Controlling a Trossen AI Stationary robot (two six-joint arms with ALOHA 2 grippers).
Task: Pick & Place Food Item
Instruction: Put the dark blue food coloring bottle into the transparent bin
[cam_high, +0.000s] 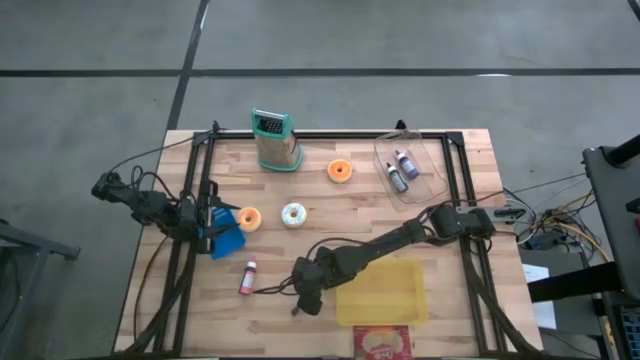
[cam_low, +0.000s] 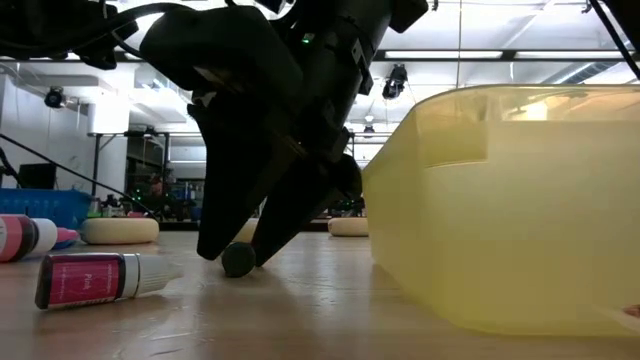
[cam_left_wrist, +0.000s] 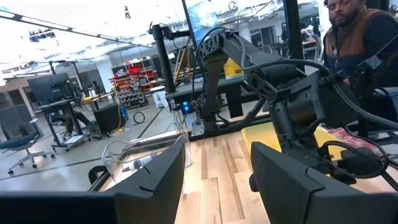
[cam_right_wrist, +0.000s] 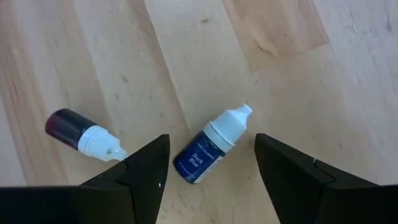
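Note:
A small dark blue dropper bottle (cam_right_wrist: 208, 148) lies on its side on the wooden table, white cap toward the far side. My right gripper (cam_right_wrist: 211, 139) hangs over it, open, slanting down, one finger on either side and not touching it. A dark red dropper bottle (cam_right_wrist: 81, 132) lies just beside one finger. In the high view this gripper (cam_high: 305, 292) stands left of the yellow tray (cam_high: 385, 292). Two orange doughnuts (cam_high: 340, 171) (cam_high: 248, 218) and a white one (cam_high: 293, 214) lie flat farther back. My left gripper (cam_left_wrist: 217, 180) waits open at the table's left.
A pink-labelled bottle (cam_low: 85, 280) lies near the front left. A clear container (cam_high: 412, 170) with two bottles sits at the back right, a green-based grater (cam_high: 274, 142) at the back, a blue piece (cam_high: 226, 237) by the left arm, and a red packet (cam_high: 382, 343) at the front edge.

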